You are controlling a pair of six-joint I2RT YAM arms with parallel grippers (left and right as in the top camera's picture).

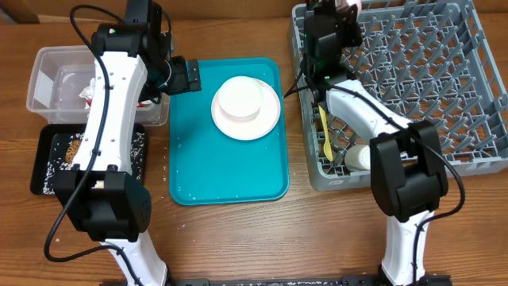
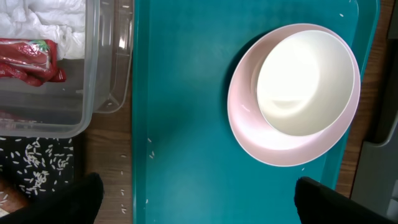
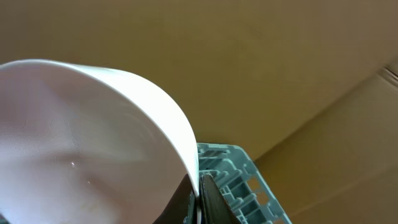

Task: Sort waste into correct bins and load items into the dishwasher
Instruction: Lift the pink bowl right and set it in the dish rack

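A white bowl (image 1: 240, 97) sits in a pale plate (image 1: 270, 119) on the teal tray (image 1: 230, 171); both also show in the left wrist view, bowl (image 2: 308, 81) and plate (image 2: 249, 134). My left gripper (image 1: 189, 75) is open and empty above the tray's left part (image 2: 199, 202). My right gripper (image 3: 200, 199) is shut on the rim of another white bowl (image 3: 81, 137), held over the far left corner of the grey dish rack (image 1: 444, 79). A yellow spoon (image 1: 325, 131) and a white cup (image 1: 359, 157) lie in the rack.
The clear tub (image 2: 93, 74) holds crumpled white paper (image 2: 43, 18) and a red-and-white wrapper (image 2: 28, 59). The black tray (image 1: 48, 163) in front of it holds rice grains (image 2: 37, 168). A few grains lie on the table beside the teal tray.
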